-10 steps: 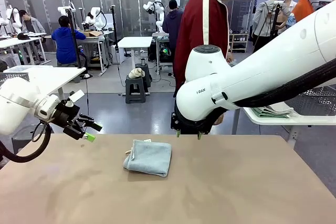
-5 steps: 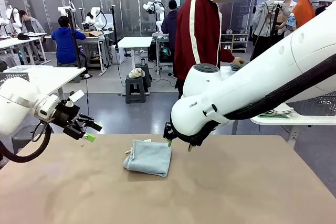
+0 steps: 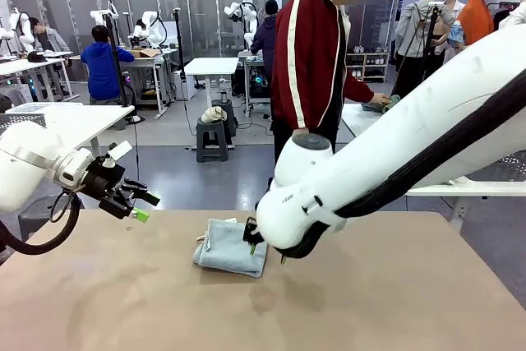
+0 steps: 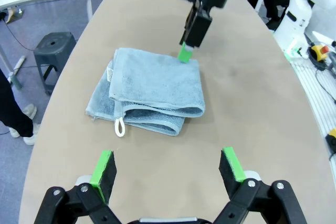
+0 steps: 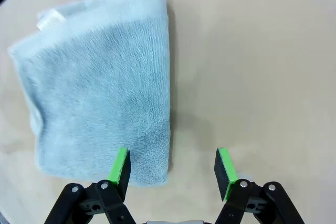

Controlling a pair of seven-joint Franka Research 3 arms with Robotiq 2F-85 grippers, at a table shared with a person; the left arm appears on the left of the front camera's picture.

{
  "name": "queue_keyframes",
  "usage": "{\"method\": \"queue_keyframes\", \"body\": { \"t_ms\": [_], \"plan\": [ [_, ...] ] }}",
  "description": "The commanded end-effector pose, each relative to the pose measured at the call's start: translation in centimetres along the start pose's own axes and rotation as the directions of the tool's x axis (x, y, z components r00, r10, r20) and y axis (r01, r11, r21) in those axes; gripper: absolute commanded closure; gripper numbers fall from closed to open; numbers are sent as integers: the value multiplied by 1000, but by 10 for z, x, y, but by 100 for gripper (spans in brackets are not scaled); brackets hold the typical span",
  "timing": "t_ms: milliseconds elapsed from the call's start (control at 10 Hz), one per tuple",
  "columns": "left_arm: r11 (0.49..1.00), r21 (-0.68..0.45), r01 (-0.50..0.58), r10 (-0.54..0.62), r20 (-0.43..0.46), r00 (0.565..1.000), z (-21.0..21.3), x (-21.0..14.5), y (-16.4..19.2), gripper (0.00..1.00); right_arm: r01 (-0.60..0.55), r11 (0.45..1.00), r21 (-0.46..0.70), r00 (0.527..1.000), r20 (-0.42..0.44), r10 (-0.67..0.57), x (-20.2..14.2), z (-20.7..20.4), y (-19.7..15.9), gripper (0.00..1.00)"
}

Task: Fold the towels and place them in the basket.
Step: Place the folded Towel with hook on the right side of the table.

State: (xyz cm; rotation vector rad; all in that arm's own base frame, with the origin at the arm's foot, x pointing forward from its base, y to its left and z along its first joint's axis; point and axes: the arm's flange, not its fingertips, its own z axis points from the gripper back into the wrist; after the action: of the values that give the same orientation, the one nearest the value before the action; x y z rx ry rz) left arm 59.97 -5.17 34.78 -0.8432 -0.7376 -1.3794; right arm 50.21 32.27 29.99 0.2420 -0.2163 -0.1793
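Towel (image 5: 100,77) edge under right jaws

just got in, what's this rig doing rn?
One folded blue-grey towel lies on the table. The right gripper hovers low over its edge, jaws open, one finger above the cloth and the other above bare table; nothing gripped yet. The left gripper hangs open off to the side, empty. The person stands at the far side, hands off the towel.

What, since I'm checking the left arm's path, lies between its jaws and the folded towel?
Bare tabletop: the left wrist view shows nothing between the left gripper and the blue-grey towel.
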Motion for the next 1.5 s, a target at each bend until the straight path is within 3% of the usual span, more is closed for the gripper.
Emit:
{"method": "queue_keyframes", "body": {
  "t_ms": [0,1400],
  "plan": [
    [1000,-4,2,-2,-1,1000,0,0,0,0,39,999,1,999,31,-39,-3,-6,11,19],
    [1000,-4,2,-2,-1,1000,0,0,0,0,50,998,26,988,146,-53,21,-20,32,19]
  ]
}}
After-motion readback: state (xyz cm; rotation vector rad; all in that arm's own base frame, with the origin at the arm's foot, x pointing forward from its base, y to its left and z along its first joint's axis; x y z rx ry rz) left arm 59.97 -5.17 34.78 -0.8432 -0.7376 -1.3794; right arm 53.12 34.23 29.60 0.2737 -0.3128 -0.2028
